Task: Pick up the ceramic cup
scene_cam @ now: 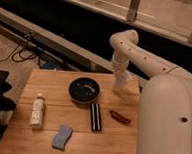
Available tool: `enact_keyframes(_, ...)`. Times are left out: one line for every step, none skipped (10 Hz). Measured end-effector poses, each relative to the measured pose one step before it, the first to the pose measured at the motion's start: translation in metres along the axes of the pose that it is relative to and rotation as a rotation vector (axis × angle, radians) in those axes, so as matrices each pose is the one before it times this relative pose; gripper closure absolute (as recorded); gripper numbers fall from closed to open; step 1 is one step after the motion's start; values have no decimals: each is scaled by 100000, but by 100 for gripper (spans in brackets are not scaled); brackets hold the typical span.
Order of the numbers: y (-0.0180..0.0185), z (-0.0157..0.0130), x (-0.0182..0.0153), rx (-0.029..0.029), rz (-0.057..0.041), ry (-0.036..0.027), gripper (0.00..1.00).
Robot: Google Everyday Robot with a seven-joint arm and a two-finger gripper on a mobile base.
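At the far right of the wooden worktop (44,147), the white arm reaches down with its claw (120,86) at the cup (122,88), just right of the dark bowl (84,89). Cup and claw are both pale and merge into one shape, so whether the claw is spread, closed or already gripping cannot be told. The forearm drops nearly straight down from its bent elbow, a posture that suits a grasp from above on a small handleless vessel. Nor can it be told whether the lift of the cup is already under way. Other items lie well apart from it, which leaves the lift free: a black bar (95,116) below the bowl, a reddish-brown object (120,117) to its right, a white bottle (36,110) at the left, and a blue sponge (61,137) near the front edge. The bowl is the nearest neighbour and the likeliest thing to be nudged.
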Motion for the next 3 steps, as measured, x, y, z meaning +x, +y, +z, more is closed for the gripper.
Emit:
enact_keyframes(232,-182,-136,429,-766,-52,85)
enact_keyframes(101,-282,-104,343,-283,-153,85)
enact_keyframes(242,-160,-39,402,-393,52,85)
